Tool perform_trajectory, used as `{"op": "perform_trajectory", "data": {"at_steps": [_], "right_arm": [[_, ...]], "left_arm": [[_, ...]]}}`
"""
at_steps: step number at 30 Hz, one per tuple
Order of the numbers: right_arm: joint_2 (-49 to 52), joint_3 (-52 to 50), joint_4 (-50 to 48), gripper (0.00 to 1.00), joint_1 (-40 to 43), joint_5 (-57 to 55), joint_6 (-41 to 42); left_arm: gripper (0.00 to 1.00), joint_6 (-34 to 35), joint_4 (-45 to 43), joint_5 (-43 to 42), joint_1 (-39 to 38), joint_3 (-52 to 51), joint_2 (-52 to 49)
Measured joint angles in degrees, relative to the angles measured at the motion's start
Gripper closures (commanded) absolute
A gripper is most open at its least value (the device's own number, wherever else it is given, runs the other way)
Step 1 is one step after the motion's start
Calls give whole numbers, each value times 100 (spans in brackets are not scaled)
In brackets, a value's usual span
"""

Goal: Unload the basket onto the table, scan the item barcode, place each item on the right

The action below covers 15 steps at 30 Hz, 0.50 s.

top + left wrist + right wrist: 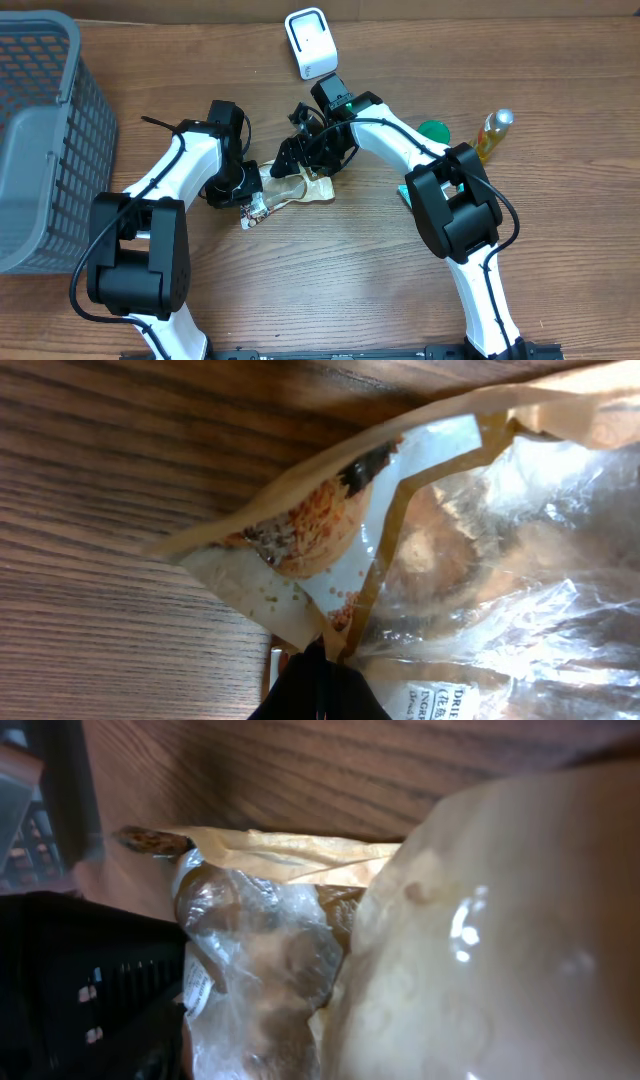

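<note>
The item is a crinkly clear and tan snack bag (292, 188) with a white printed label, lying mid-table between both arms. My left gripper (258, 192) is shut on the bag's left end. In the left wrist view its dark fingertips (318, 665) pinch the bag's (440, 540) tan seam. My right gripper (305, 158) sits over the bag's upper right end. The right wrist view is filled by the bag (260, 950) pressed close to the lens, and the fingers do not show. No barcode shows. The white scanner (311, 42) stands at the back.
A grey mesh basket (45, 120) fills the left edge. A green round object (434, 130) and a yellow bottle (492, 135) lie just behind the right arm. A dark block (70, 980) stands left of the bag in the right wrist view.
</note>
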<state>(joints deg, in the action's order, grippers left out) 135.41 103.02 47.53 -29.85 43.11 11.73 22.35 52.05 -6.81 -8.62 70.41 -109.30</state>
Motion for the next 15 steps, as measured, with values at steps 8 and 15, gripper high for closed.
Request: {"op": "perform_trajectory", "data": {"at_steps": [8, 15], "right_arm": [[20, -31, 15, 58, 164, -11, 197], [22, -31, 11, 62, 256, 199, 197]], "left_arm": [[96, 0, -2, -9, -2, 0, -2], [96, 0, 4, 2, -2, 0, 0]]}}
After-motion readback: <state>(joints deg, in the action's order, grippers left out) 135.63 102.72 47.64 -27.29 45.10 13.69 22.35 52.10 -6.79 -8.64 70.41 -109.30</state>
